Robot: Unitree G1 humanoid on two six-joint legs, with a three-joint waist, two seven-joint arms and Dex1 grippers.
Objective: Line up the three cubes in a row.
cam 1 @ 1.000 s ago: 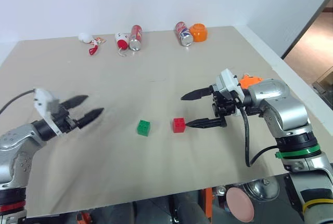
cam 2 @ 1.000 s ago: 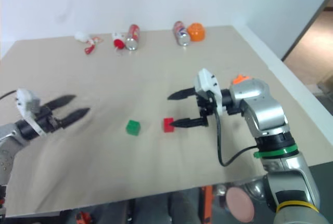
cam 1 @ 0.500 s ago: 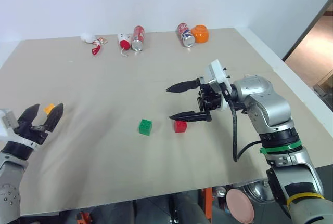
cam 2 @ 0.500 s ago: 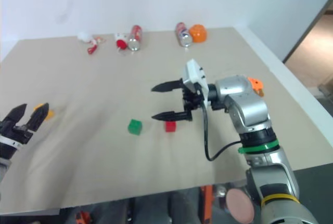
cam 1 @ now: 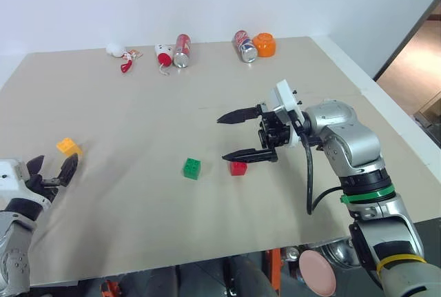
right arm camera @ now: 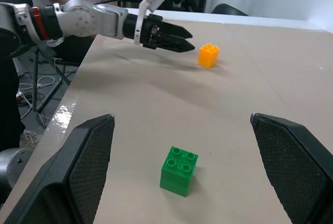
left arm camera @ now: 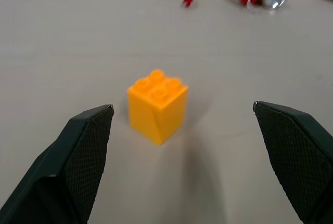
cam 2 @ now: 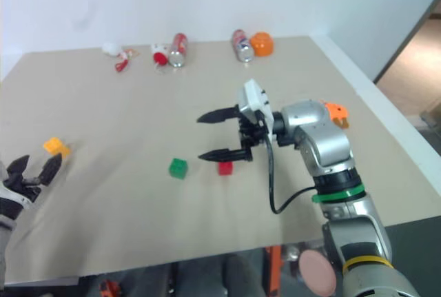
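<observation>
Both end effectors are wide open: the left end effector (cam 1: 52, 171) near the yellow-orange cube (cam 1: 67, 147), the right end effector (cam 1: 232, 136) above the red cube (cam 1: 238, 168).

Glossy studded plastic orange cube (left arm camera: 157, 105), green cube (right arm camera: 179, 171), matt smooth beige table (cam 1: 138, 104), textured blk finger pads (left arm camera: 88, 146), shiny metal cans (cam 1: 181, 50)

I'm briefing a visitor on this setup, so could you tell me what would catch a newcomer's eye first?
Probably the open right gripper hovering mid-table, just above the red cube, with the green cube beside it. Far to the left, the open left gripper faces the yellow-orange cube, which stands apart from the others.
</observation>
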